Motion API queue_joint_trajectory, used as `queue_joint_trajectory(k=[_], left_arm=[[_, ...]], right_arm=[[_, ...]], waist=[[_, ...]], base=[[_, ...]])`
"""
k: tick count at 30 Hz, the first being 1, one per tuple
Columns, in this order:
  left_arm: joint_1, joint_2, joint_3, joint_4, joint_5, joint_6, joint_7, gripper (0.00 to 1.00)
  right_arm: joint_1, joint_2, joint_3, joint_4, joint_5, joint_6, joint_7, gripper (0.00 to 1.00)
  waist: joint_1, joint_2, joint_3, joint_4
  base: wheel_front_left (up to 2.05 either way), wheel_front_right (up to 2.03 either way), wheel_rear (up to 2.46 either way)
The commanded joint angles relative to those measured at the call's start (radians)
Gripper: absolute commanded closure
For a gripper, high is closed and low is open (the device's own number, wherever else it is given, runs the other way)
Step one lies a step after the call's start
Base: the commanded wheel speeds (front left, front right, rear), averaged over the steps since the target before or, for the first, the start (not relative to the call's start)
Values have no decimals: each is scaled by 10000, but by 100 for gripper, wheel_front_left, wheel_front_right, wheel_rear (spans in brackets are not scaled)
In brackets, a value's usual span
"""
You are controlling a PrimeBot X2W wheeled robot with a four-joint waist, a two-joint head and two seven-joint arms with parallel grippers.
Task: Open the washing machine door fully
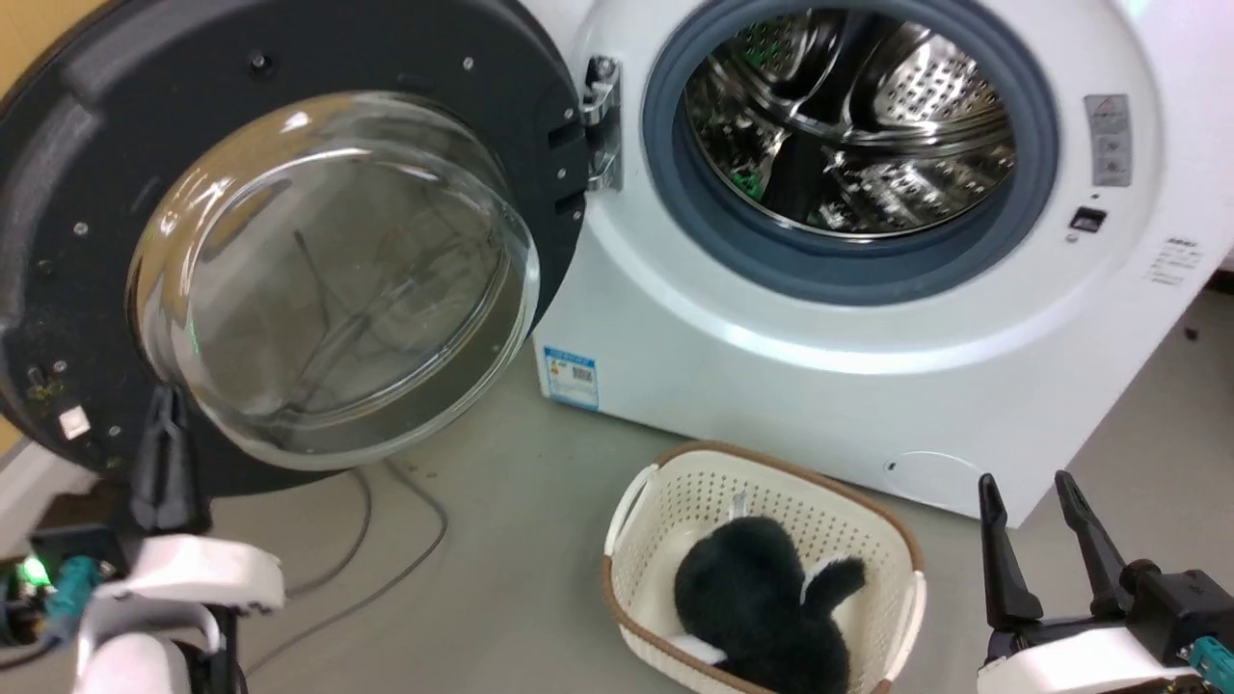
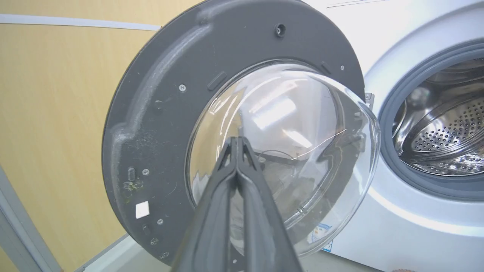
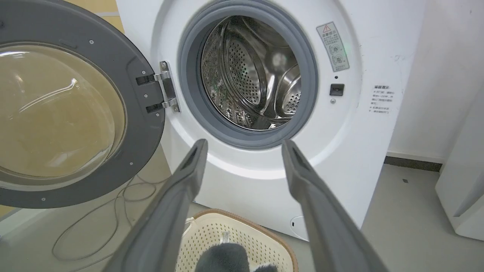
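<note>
1. Currently, one washing machine (image 1: 868, 386) is seen, with its steel drum (image 1: 848, 116) exposed inside one grey-blue gasket (image 1: 848, 260).
2. One washing machine door (image 1: 87, 193) is swung out wide to the machine's left and hung on one metal hinge (image 1: 603, 120). Its inner face and clear glass bowl (image 1: 328, 280) are turned toward the head camera.
3. One cream perforated basket (image 1: 665, 501) with a brown rim is set on the floor just in front of the machine.
4. One black fluffy item (image 1: 752, 598) with a white patch is held in the basket. What it is cannot be told.
5. Two grippers are counted. The left gripper (image 1: 169, 424) is placed at the door's lower edge, away from the hinge, with its fingers pressed together on nothing. Contact with the door cannot be told.
6. The right gripper (image 1: 1024, 479) is held in front of the machine's lower right corner, beside the basket, with its fingers spread apart and nothing between them.
7. Thin grey cable (image 1: 386, 540) is looped on the floor below the door, left of the machine.
8. One blue sticker (image 1: 571, 378) is stuck low on the machine's front, by the door.
</note>
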Motion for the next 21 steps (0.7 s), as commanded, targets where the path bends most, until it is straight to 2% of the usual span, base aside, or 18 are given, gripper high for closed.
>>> queue_joint_trajectory(k=[1, 2, 21], left_arm=[[205, -70, -100, -88, 22, -39, -26, 27], [322, -89, -221, -204, 30, -45, -26, 0], [1950, -441, -1905, -1387, -411, 4, -26, 0]], right_arm=[[118, 13, 0, -39, 30, 8, -42, 0], [137, 13, -5, -66, 41, 8, -42, 0], [483, 13, -71, -461, -50, 8, -42, 0]], waist=[[2, 0, -132, -172], [2, 0, -180, -244], [2, 0, -655, -2131]], base=[[0, 0, 0], [0, 0, 0], [0, 0, 0]])
